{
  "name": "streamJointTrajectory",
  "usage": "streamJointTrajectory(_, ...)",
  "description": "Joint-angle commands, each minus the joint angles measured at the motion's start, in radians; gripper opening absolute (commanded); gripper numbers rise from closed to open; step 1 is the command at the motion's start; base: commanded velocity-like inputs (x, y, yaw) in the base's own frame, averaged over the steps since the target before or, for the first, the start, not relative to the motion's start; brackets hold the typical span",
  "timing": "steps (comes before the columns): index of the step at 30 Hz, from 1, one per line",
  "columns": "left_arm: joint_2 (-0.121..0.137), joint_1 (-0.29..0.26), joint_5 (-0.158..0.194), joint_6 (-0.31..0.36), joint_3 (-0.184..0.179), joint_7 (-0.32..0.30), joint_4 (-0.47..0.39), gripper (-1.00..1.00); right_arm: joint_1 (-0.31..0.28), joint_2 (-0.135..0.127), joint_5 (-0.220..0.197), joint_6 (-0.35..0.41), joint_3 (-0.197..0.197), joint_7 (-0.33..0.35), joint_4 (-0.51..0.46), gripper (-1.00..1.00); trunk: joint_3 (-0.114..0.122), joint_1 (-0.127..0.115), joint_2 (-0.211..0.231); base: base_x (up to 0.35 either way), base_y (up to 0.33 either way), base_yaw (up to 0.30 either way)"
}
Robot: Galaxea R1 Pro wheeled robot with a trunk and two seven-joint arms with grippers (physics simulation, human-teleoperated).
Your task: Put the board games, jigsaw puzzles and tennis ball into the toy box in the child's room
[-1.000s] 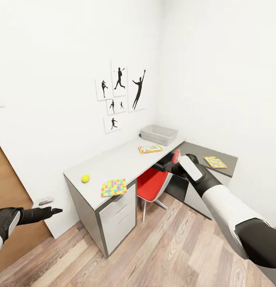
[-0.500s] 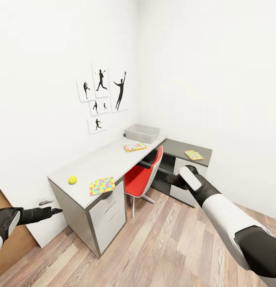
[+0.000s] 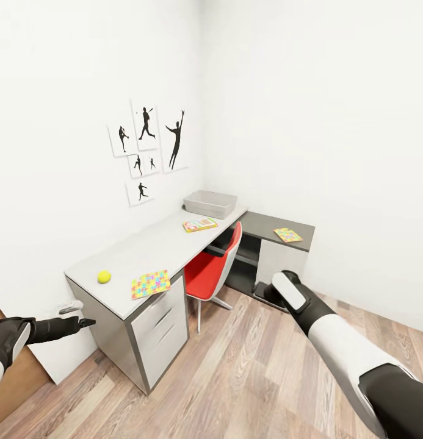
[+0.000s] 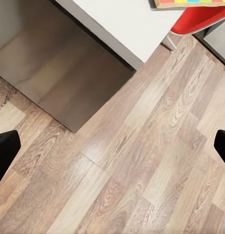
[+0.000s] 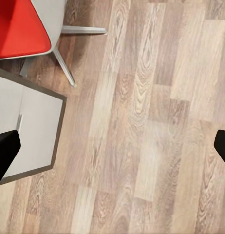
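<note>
Child's room, corner with L-shaped table [image 3: 150, 247]. Hidden or unclear: the inside of the toy box [image 3: 210, 203] cannot be seen from this angle, so its contents cannot be told; the print on the board game [image 3: 199, 224] is too small to read; the right claw [image 3: 267, 291] is mostly covered by its own white wrist in the head view; part of the table's dark corner section sits behind the red chair [image 3: 215, 272]. Toy box: pale grey bin at the far end of the light grey top, against the wall below the silhouette pictures [image 3: 147, 148]. Board game lies flat just in front of it. Tennis ball [image 3: 104, 277] rests near the near end of the top, with one jigsaw puzzle [image 3: 150, 284] beside it at the front edge above the white drawers [image 3: 165, 326]. Second jigsaw puzzle [image 3: 288, 235] lies on the dark corner section. Left claw [image 3: 86, 321]: released, fingertips [image 4: 5, 152] wide apart over the wood floor [image 3: 254, 372], holding nothing. Right claw: likewise spread, empty, over floor near the chair legs.
</note>
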Motion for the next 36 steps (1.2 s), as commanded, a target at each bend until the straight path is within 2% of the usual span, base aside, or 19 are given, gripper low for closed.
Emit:
streamJointTrajectory(1,-0.001,-0.001,-0.010,0.007,0.008,-0.007,-0.001,1.00,0.000,-0.001,-0.008,-0.001,0.007,-0.008,-0.003,1.00,-0.002,0.000,-0.002,-0.002,0.001,-0.004)
streamJointTrajectory(11,-0.001,-0.001,-0.010,0.007,0.008,-0.008,-0.001,1.00,0.008,0.003,-0.008,-0.015,0.011,-0.008,-0.004,1.00,-0.002,0.000,-0.002,0.000,0.000,-0.001)
streamJointTrajectory(16,-0.001,-0.001,-0.008,0.007,0.010,-0.010,-0.001,1.00,0.044,0.003,-0.011,-0.021,0.010,-0.007,-0.006,1.00,-0.002,0.000,-0.002,0.000,0.000,0.000)
streamJointTrajectory(19,-0.001,-0.001,-0.006,0.009,0.016,-0.020,-0.001,1.00,0.080,0.003,-0.013,-0.062,0.010,0.007,-0.005,1.00,-0.002,0.000,-0.002,0.000,0.000,0.000)
streamJointTrajectory(21,-0.001,-0.001,-0.005,0.010,0.024,-0.030,-0.001,1.00,0.096,0.003,-0.013,-0.099,0.010,0.028,-0.005,1.00,-0.002,0.000,-0.002,0.000,0.000,0.000)
streamJointTrajectory(22,-0.001,-0.001,-0.004,0.012,0.034,-0.044,-0.001,1.00,0.111,0.003,-0.013,-0.139,0.010,0.059,-0.003,1.00,-0.002,0.000,-0.002,0.000,0.000,0.000)
streamJointTrajectory(26,-0.001,-0.001,-0.004,0.019,0.058,-0.086,-0.001,1.00,0.142,0.003,-0.009,-0.211,0.010,0.139,-0.001,1.00,-0.002,0.000,-0.002,0.000,0.000,0.000)
streamJointTrajectory(27,-0.001,-0.001,-0.004,0.031,0.072,-0.110,-0.001,1.00,0.158,0.003,-0.007,-0.243,0.010,0.179,0.000,1.00,-0.002,0.000,-0.002,0.000,0.000,0.000)
streamJointTrajectory(30,-0.002,-0.001,-0.005,0.069,0.094,-0.138,0.004,1.00,0.184,0.003,-0.006,-0.292,0.010,0.233,0.002,1.00,-0.002,0.000,-0.002,0.000,0.000,0.000)
streamJointTrajectory(31,-0.003,-0.001,-0.004,0.105,0.110,-0.147,0.013,1.00,0.199,0.004,-0.005,-0.328,0.011,0.263,0.006,1.00,-0.002,0.000,-0.002,0.000,0.000,0.000)
streamJointTrajectory(36,-0.008,-0.002,-0.002,0.171,0.156,-0.158,0.038,1.00,0.224,0.007,-0.002,-0.396,0.013,0.305,0.011,1.00,-0.002,0.000,-0.002,0.000,0.000,0.000)
